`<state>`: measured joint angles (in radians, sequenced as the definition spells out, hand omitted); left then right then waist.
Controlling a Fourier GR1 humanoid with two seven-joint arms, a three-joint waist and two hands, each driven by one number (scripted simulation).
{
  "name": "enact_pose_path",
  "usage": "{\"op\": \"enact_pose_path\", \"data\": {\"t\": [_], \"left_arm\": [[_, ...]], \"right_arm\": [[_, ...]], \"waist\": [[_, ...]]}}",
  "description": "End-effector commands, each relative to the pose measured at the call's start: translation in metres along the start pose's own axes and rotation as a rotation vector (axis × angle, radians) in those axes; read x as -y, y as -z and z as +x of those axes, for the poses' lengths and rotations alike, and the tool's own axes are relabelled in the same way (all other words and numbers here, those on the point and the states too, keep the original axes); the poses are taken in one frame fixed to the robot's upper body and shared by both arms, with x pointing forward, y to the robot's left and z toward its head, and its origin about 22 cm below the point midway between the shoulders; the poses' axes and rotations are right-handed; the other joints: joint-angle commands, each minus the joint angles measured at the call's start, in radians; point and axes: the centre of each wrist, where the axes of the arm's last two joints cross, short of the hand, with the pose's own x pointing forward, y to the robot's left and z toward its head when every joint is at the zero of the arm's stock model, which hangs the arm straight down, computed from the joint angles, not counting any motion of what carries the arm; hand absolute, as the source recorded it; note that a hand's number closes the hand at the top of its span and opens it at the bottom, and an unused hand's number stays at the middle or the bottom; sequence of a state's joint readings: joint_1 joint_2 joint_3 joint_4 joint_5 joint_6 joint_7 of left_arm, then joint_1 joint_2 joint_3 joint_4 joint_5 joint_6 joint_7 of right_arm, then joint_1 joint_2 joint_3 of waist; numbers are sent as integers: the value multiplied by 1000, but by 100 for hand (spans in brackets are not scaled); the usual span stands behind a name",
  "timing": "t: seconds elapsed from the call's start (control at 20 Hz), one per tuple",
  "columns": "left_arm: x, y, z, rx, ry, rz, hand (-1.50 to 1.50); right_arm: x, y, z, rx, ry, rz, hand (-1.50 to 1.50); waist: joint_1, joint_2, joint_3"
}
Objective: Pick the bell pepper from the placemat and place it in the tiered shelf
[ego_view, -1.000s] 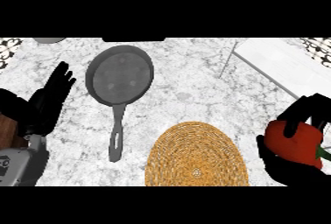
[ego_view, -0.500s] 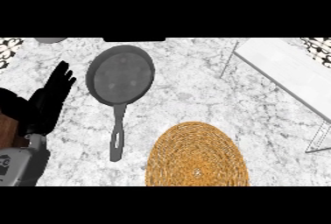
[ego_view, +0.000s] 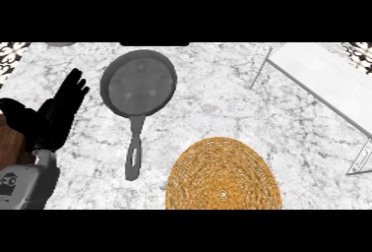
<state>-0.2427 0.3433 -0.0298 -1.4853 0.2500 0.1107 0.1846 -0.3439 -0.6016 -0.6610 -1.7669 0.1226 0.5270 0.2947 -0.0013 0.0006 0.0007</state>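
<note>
The woven straw placemat (ego_view: pixel 222 176) lies at the lower middle of the counter with nothing on it. The white tiered shelf (ego_view: pixel 328 83) stands at the right, its wire legs reaching the counter. No bell pepper shows in the head view. My left hand (ego_view: pixel 54 115) rests at the left edge, fingers straight and pointing up, holding nothing. My right hand is out of the picture.
A dark grey frying pan (ego_view: pixel 138 83) lies left of centre, its handle (ego_view: pixel 133 155) pointing toward me beside the placemat. A brown wooden surface (ego_view: pixel 11 142) shows at the far left edge.
One second ago my right hand held the red bell pepper at the right edge; both have since left the view. The left hand has barely shifted.
</note>
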Motion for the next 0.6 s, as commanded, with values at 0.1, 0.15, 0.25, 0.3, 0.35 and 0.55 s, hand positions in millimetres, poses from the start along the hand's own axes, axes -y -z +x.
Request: {"op": "enact_pose_path", "data": {"t": [0.1, 0.15, 0.25, 0.3, 0.35, 0.55], "left_arm": [[5, 8, 4, -2, 10, 2, 0], [-4, 6, 15, 10, -9, -15, 0], [3, 0, 16, 10, 5, 8, 0], [1, -5, 3, 6, 11, 18, 0], [-5, 6, 6, 4, 0, -10, 0], [0, 4, -2, 0, -4, 3, 0]], "right_arm": [[-7, 18, -24, -3, -10, 13, 150], [6, 20, -44, -2, 7, 17, 150], [26, 15, -54, 1, 4, -13, 150], [29, 11, -36, 5, 0, 10, 150], [8, 29, -51, -164, -4, -87, 150], [11, 48, -66, -127, 9, -178, -150]], "waist": [[3, 0, -1], [6, 1, 0], [5, 0, 0], [1, -1, -1], [13, 4, -1], [16, 4, 0]]}}
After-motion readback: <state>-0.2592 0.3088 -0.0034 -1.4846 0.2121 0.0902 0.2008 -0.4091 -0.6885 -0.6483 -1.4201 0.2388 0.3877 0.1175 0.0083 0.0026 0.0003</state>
